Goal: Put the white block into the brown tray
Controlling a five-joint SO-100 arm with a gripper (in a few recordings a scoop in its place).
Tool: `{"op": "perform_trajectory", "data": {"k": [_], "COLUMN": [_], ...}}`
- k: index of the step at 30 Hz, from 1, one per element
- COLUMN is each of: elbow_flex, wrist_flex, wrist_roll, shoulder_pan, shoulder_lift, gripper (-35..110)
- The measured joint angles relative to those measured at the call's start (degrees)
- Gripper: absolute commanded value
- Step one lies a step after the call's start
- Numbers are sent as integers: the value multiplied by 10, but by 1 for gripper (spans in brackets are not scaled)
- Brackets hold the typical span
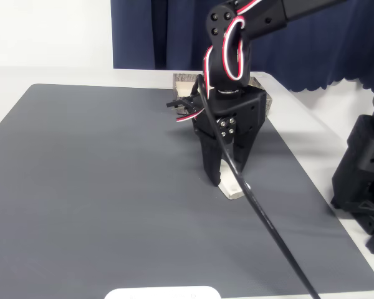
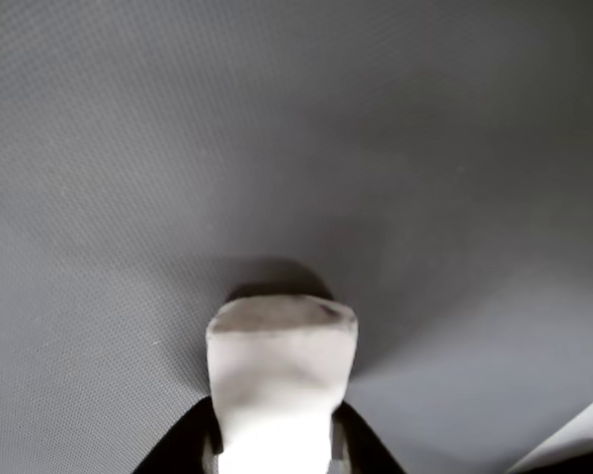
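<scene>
The end effector (image 1: 223, 180) was closed on the block (image 1: 234, 187), which touched the grey mat (image 1: 112, 187) near the tray (image 1: 187, 84). A clean lift should clear the tray's wall before any swing.

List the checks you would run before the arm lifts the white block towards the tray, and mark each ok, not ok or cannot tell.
1. Block between the fingers: ok; the wrist view shows dark fingers on both its sides.
2. Gripper shut firmly enough to hold: cannot tell; contact shows, grip force does not.
3. Block off the mat: not ok; in the fixed view it appears to rest on the mat.
4. Tray located: ok; it sits behind the arm at the mat's far edge.
5. Room inside the tray: cannot tell; the arm hides most of it.
6. Cable clear of the block: cannot tell; in the fixed view it crosses in front of the block.
</scene>
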Motion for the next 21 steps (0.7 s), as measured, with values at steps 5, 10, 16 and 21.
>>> {"op": "perform_trajectory", "data": {"k": [5, 10, 16, 21], "elbow_flex": [-2, -3, -3, -11], "wrist_flex": [2, 2, 2, 7], "wrist_roll": [3, 3, 3, 3], "shoulder_pan": [0, 0, -1, -4], "shoulder_lift": [-2, -2, -2, -3], "gripper": [6, 1, 0, 0]}}
